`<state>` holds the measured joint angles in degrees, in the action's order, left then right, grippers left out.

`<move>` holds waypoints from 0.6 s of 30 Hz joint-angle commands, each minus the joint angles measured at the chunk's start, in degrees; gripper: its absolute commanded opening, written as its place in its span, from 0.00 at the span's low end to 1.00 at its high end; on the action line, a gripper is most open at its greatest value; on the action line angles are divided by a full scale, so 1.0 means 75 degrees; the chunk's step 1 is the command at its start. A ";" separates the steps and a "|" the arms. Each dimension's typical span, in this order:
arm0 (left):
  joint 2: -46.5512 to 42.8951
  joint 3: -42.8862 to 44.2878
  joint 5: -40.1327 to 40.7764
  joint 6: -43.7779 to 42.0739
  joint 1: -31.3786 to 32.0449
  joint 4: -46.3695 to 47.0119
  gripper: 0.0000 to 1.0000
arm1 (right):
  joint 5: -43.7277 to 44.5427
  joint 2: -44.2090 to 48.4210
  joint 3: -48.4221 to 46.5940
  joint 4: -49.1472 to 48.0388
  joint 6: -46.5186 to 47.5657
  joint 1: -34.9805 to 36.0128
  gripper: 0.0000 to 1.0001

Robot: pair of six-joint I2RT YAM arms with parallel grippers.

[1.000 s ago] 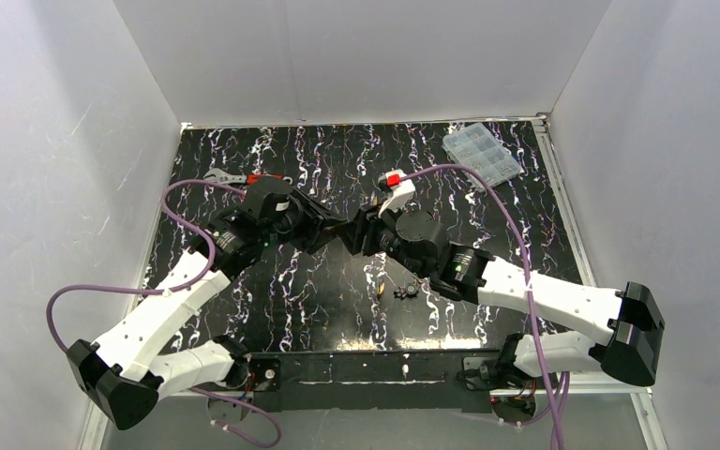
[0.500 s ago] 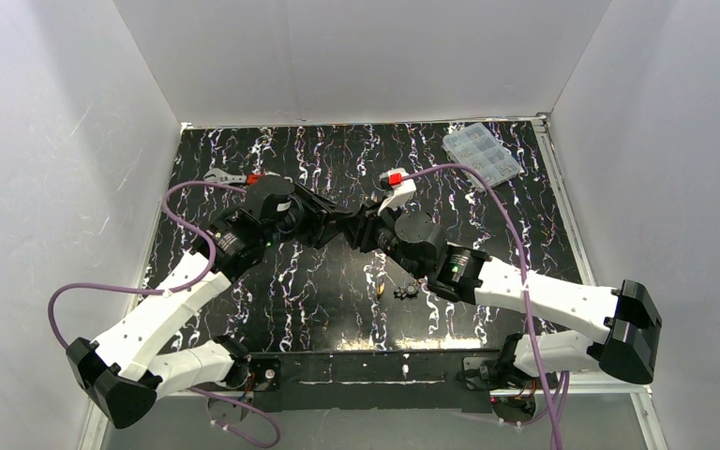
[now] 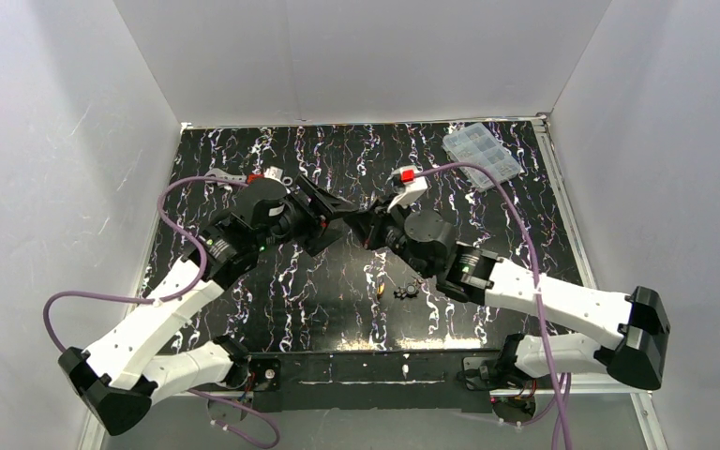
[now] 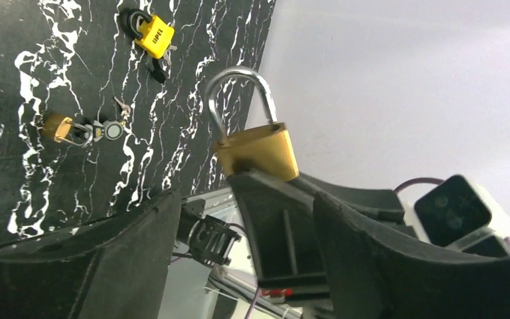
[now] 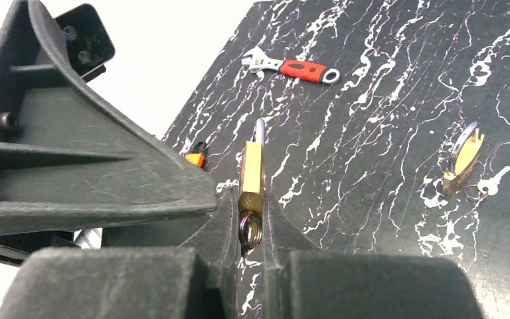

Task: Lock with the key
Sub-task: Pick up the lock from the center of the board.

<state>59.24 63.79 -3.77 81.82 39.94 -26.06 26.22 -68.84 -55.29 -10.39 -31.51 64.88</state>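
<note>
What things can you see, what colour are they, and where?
brass padlock: one, gold with silver shackle, held by the right gripper
key ring: one, silver, hanging under it
yellow padlock: one, yellow, on table
loose brass padlock: one or two, gold, on table; another may be the same
wrench: one, silver and red, table's far left
compartment box: one, clear, far right corner
table: one, black with white veins
left gripper: one, black, open, facing the padlock
right gripper: one, black, shut on the padlock

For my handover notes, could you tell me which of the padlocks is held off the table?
The brass padlock clamped at its base by the right gripper; the yellow padlock and the small tan padlock lie on the table.
</note>
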 commanded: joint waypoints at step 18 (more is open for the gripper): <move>-0.0212 0.1501 -0.4541 -0.6897 -0.1073 -0.0075 0.65 | -0.6662 0.3034 0.0977 -0.0199 -0.1815 -0.2508 0.01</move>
<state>55.40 71.44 -24.43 39.94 32.32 -27.16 -10.22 -48.90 -48.62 -6.11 -40.27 49.19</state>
